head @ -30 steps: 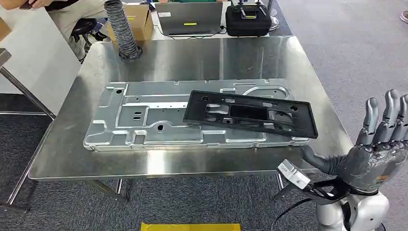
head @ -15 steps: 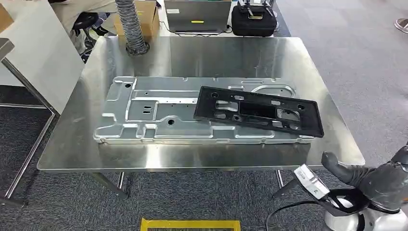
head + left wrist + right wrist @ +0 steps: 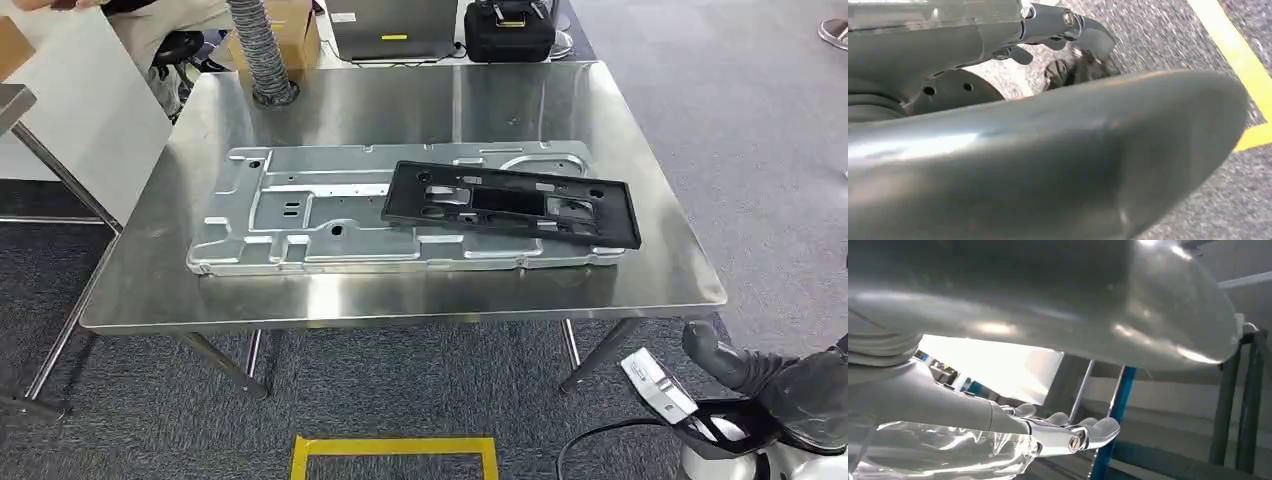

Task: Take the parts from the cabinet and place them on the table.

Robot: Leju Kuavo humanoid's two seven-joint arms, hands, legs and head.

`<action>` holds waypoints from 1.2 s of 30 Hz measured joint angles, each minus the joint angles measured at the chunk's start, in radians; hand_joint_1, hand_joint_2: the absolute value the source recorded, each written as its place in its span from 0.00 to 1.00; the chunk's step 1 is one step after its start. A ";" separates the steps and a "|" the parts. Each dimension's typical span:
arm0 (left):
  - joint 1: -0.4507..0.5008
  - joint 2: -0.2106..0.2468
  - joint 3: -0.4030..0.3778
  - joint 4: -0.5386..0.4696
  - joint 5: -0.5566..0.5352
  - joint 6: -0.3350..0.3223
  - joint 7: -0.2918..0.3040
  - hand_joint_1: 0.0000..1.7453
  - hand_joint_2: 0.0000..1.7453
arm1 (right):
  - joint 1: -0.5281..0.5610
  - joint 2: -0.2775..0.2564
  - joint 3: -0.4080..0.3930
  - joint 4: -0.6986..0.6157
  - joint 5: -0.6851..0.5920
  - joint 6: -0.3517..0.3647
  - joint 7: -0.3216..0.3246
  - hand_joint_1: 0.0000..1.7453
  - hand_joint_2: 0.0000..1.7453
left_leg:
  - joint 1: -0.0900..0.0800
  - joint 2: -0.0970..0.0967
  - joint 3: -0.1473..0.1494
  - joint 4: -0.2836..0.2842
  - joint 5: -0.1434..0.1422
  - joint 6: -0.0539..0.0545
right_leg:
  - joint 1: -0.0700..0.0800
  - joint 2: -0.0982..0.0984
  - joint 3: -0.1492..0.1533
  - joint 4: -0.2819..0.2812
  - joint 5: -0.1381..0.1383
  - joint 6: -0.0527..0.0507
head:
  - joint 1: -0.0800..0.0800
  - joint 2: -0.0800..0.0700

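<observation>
Head view, spotter speaking: You are looking down on the worktop (image 3: 400, 110), and the black frame (image 3: 510, 205) is lying flat across the right part of the silver panel (image 3: 330, 215), touching it. Both are resting well inside the edges.

Operator: What are my hands doing?

Spotter: Your right robot hand (image 3: 790, 385) is pointing up, just beside and below the near right corner of the worktop, with its thumb poking out toward the steel leg. In the right wrist view its fingers (image 3: 1068, 432) are lying spread and straight, carrying nothing. In the left wrist view your left robot hand (image 3: 1063, 25) is hanging over the carpet near the yellow tape (image 3: 1243, 75), and I am reading it as empty and uncurled too, though the thumb is hiding much of it.

Operator: So what am I aiming for?

Spotter: I am judging that these two parts are down, so you are heading for the cabinet if more are waiting there. You are wanting to keep that right thumb away from the corner and the leg while turning, and to keep both arms tucked in. You are also wanting to leave the frame alone; it is sitting on smooth metal and is probably sliding easily if nudged.
</observation>
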 joint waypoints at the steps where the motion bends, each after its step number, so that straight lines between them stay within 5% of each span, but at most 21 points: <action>1: 0.000 0.000 0.000 0.000 -0.001 0.000 0.000 0.00 0.00 | 0.001 0.000 -0.001 0.000 0.000 0.000 -0.001 0.00 0.00 | 0.000 0.000 0.030 -0.022 0.008 0.001 | 0.000 0.000 -0.015 0.003 0.010 0.002 | 0.000 0.000; 4: -0.004 0.001 0.000 0.000 -0.003 -0.006 0.002 0.00 0.00 | 0.001 0.000 -0.005 -0.002 0.000 0.000 -0.001 0.00 0.00 | 0.000 0.000 0.233 -0.297 0.078 0.011 | 0.000 0.001 -0.049 0.017 0.033 0.010 | 0.000 0.000; 5: -0.009 0.002 0.000 0.000 -0.005 -0.009 0.003 0.00 0.00 | 0.002 0.000 -0.005 -0.005 0.000 0.000 -0.001 0.00 0.00 | -0.004 0.000 0.250 -0.343 0.064 0.020 | 0.005 0.001 -0.057 0.022 0.039 0.017 | 0.000 0.000; 10: -0.004 0.002 0.000 0.000 -0.003 -0.020 0.006 0.00 0.00 | 0.003 0.000 -0.006 -0.007 0.013 0.000 0.018 0.00 0.00 | -0.005 0.004 0.224 -0.343 0.117 0.054 | -0.003 0.002 -0.065 0.019 0.061 0.046 | -0.002 0.000; 11: -0.006 0.003 0.000 0.000 -0.002 -0.022 0.006 0.00 0.00 | 0.004 0.000 -0.006 -0.007 0.015 0.000 0.021 0.00 0.00 | -0.006 0.007 0.210 -0.343 0.126 0.060 | -0.004 0.003 -0.081 0.047 0.011 0.050 | -0.001 0.000; 13: -0.006 0.004 -0.002 0.000 -0.001 -0.027 0.006 0.00 0.00 | 0.006 0.000 -0.007 -0.006 0.015 0.000 0.012 0.00 0.00 | -0.007 0.008 0.185 -0.343 0.146 0.065 | -0.009 0.004 -0.126 0.195 -0.113 0.061 | 0.007 0.000; 14: -0.005 0.004 -0.003 0.000 -0.001 -0.031 0.005 0.00 0.00 | 0.009 0.000 -0.007 -0.005 0.015 0.000 0.017 0.00 0.00 | -0.007 0.008 0.172 -0.342 0.155 0.064 | -0.010 0.004 -0.147 0.279 -0.154 0.064 | 0.005 0.000; 15: -0.004 0.005 -0.005 0.000 -0.001 -0.037 0.003 0.00 0.00 | 0.011 0.000 -0.007 -0.003 0.015 0.000 0.019 0.00 0.00 | -0.007 0.008 0.160 -0.340 0.163 0.063 | -0.010 0.004 -0.155 0.333 -0.164 0.066 | 0.008 0.000; 17: -0.001 0.005 -0.006 0.000 -0.001 -0.050 -0.006 0.00 0.00 | 0.015 0.000 -0.008 0.002 0.009 0.000 0.007 0.00 0.00 | -0.007 0.009 0.142 -0.335 0.175 0.059 | -0.010 0.003 -0.102 0.297 -0.122 0.065 | 0.008 0.000; 19: -0.002 0.004 -0.007 0.000 -0.001 -0.056 -0.013 0.00 0.00 | 0.017 0.000 -0.008 0.007 0.004 0.000 0.005 0.00 0.00 | -0.007 0.007 0.131 -0.329 0.181 0.054 | -0.010 0.003 0.040 0.096 -0.070 0.056 | 0.008 0.000; 20: -0.002 0.005 -0.008 0.000 -0.001 -0.059 -0.019 0.00 0.00 | 0.017 0.000 -0.008 0.009 0.003 0.000 0.004 0.00 0.00 | -0.008 0.007 0.128 -0.325 0.184 0.050 | -0.008 0.004 0.097 0.002 -0.094 0.047 | 0.008 0.000; 24: -0.003 0.005 -0.009 0.000 -0.001 -0.057 -0.058 0.00 0.00 | 0.030 0.002 -0.009 0.039 0.005 0.000 0.020 0.00 0.00 | -0.009 0.007 0.126 -0.330 0.199 0.026 | 0.003 0.005 0.089 -0.004 -0.079 0.023 | 0.011 0.000; 25: -0.003 0.005 -0.009 0.000 0.000 -0.057 -0.061 0.00 0.00 | 0.032 0.003 -0.009 0.049 0.005 0.000 0.020 0.00 0.00 | -0.011 0.007 0.122 -0.324 0.196 0.019 | -0.008 0.003 0.090 -0.015 -0.068 0.012 | 0.011 0.000; 27: -0.002 0.006 -0.009 0.000 0.002 -0.057 -0.067 0.00 0.00 | 0.033 0.006 -0.010 0.068 0.000 0.000 0.015 0.00 0.00 | -0.008 0.005 0.089 -0.241 0.123 0.011 | -0.007 0.001 0.081 -0.015 -0.060 0.002 | 0.007 0.000; 29: -0.001 0.007 -0.009 0.000 0.002 -0.058 -0.077 0.00 0.00 | 0.036 0.008 -0.013 0.105 -0.012 0.000 0.010 0.00 0.00 | -0.006 0.006 0.022 -0.074 0.035 0.005 | -0.003 0.000 0.069 -0.012 -0.054 -0.001 | 0.006 0.000; 31: 0.000 0.008 -0.009 0.000 0.003 -0.058 -0.080 0.00 0.00 | 0.043 0.008 -0.017 0.138 -0.026 0.000 0.011 0.00 0.00 | -0.006 0.006 0.000 -0.001 0.023 0.005 | 0.000 0.000 0.058 -0.005 -0.051 0.000 | 0.006 0.000; 33: 0.002 0.008 -0.009 0.000 0.013 -0.058 -0.081 0.00 0.00 | 0.048 0.008 -0.018 0.163 -0.032 0.000 0.032 0.00 0.00 | -0.007 0.006 0.051 -0.077 0.073 0.009 | 0.002 0.000 0.054 0.001 -0.051 0.000 | 0.006 0.000; 36: 0.002 0.010 -0.012 0.000 0.023 -0.056 -0.085 0.00 0.00 | 0.054 0.008 -0.020 0.213 -0.047 0.000 0.059 0.00 0.00 | -0.008 0.006 0.171 -0.292 0.149 0.024 | 0.005 0.000 0.053 0.006 -0.052 0.002 | 0.006 0.000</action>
